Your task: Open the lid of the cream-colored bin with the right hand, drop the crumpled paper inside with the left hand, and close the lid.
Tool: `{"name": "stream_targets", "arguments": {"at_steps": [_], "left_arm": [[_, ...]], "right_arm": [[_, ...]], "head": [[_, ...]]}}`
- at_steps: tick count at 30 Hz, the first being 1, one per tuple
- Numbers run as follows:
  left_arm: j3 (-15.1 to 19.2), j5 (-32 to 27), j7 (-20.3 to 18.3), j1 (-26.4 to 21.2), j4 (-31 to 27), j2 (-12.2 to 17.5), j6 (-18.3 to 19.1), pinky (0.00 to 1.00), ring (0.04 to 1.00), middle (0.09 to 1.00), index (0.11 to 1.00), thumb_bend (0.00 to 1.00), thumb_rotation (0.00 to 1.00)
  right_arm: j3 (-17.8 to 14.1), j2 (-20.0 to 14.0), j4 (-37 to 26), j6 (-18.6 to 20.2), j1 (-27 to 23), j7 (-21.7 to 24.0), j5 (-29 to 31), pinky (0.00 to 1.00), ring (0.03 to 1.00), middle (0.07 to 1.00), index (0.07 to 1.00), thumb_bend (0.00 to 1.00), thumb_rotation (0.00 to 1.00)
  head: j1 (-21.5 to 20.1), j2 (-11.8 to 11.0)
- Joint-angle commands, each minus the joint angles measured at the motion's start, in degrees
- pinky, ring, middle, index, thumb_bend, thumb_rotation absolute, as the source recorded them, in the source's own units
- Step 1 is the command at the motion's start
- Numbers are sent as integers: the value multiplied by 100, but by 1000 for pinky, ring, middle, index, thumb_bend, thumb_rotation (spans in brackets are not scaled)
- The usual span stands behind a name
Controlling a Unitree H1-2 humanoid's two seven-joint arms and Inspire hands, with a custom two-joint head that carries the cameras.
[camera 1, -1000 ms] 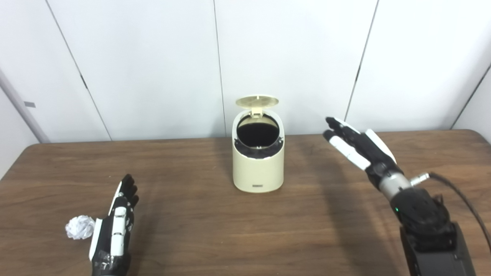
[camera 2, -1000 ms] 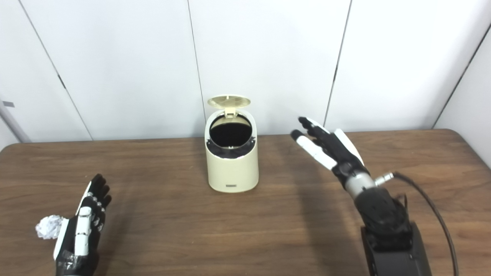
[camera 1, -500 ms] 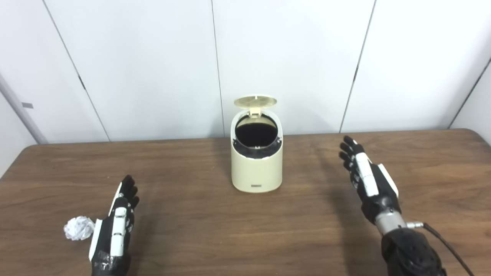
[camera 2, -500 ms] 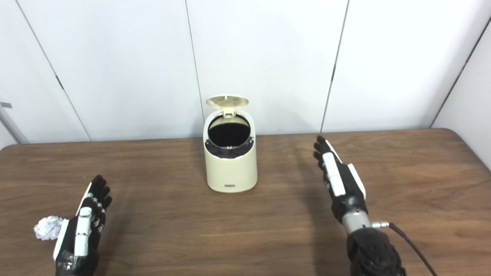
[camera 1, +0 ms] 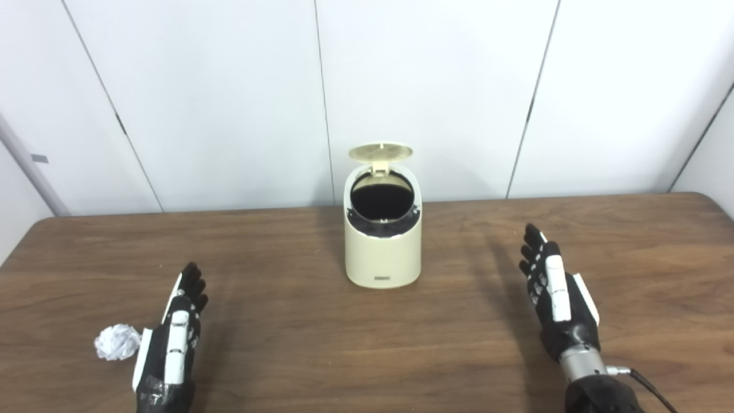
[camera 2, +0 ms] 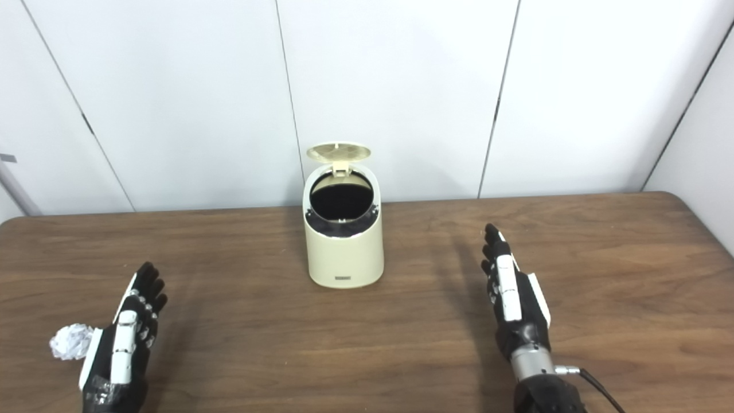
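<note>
Cream-colored bin (camera 1: 382,241) stands upright on the brown wooden bench (camera 1: 298,338), near the middle of the far edge, in front of the white wall panels (camera 1: 229,86). Lid (camera 1: 380,151) is flipped up on its rear hinge, standing above the back of the rim; the dark round opening faces the camera side. Crumpled paper (camera 1: 117,342), a small white ball, lies on the bench near the front left corner, just beside the left hand (camera 1: 172,344) on its outer side; contact between the two cannot be made out. Left hand rests low over the bench, fingers extended and slightly spread, pointing toward the far edge, holding nothing. Right hand (camera 1: 553,298) is toward the front right of the bench, well apart from the bin, fingers straight and pointing toward the far edge, empty. A black cable (camera 1: 648,381) leaves the right wrist.
</note>
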Motion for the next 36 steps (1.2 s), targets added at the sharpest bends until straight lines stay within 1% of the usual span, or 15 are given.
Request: {"name": "stream_targets", "arguments": {"at_steps": [1,5,8,9,12,17,23,28,32,33,34,36], "left_arm": [[-47,-50,19,167,53,-87,4,1000,1000,1000,1000,350,951],[-52,-7,31,172,43,-90,10,1000,1000,1000,1000,363,939],[-52,11,45,174,19,-95,48,1000,1000,1000,1000,353,950],[-51,16,48,173,11,-93,58,1000,1000,1000,1000,354,954],[-55,53,70,172,-23,-92,112,1000,1000,1000,999,365,956],[-77,95,80,158,-32,-111,82,1000,1000,1000,993,379,948],[-120,190,109,123,-3,-164,4,1000,992,992,986,387,943],[-176,351,194,118,-93,-244,156,991,981,980,973,426,925],[-239,417,246,114,-175,-294,241,990,985,987,987,437,915],[-254,444,263,112,-190,-313,261,986,985,987,988,436,918],[-262,465,274,111,-198,-324,274,990,987,990,989,438,917],[-286,533,296,100,-191,-353,267,994,990,993,990,446,913]], "right_arm": [[38,-37,-160,-335,-19,-31,60,1000,986,987,956,472,1000],[65,-66,-173,-378,105,-20,108,1000,985,985,956,463,1000],[60,-65,-141,-379,135,-41,173,1000,984,982,954,465,975],[63,-62,-157,-352,147,-54,187,1000,984,982,954,465,970],[77,-70,-200,-311,177,-78,209,1000,983,978,949,465,959],[65,-124,-199,-274,182,-55,305,1000,986,978,950,462,942],[9,-254,-146,-263,162,-34,431,1000,990,981,955,468,933],[-40,-370,-53,-264,142,10,609,1000,992,985,960,441,950],[-54,-477,33,-286,135,86,753,1000,999,993,972,439,974],[-65,-506,73,-304,128,117,800,1000,1000,996,975,446,970],[-74,-523,100,-316,122,139,831,1000,1000,999,979,454,966],[-96,-554,157,-336,103,188,939,1000,1000,1000,980,452,962]], "head": [[0,14],[8,33],[8,33],[40,89],[136,132],[354,234],[873,412],[1327,547],[1687,576],[1841,575],[1841,575],[1995,559]]}}
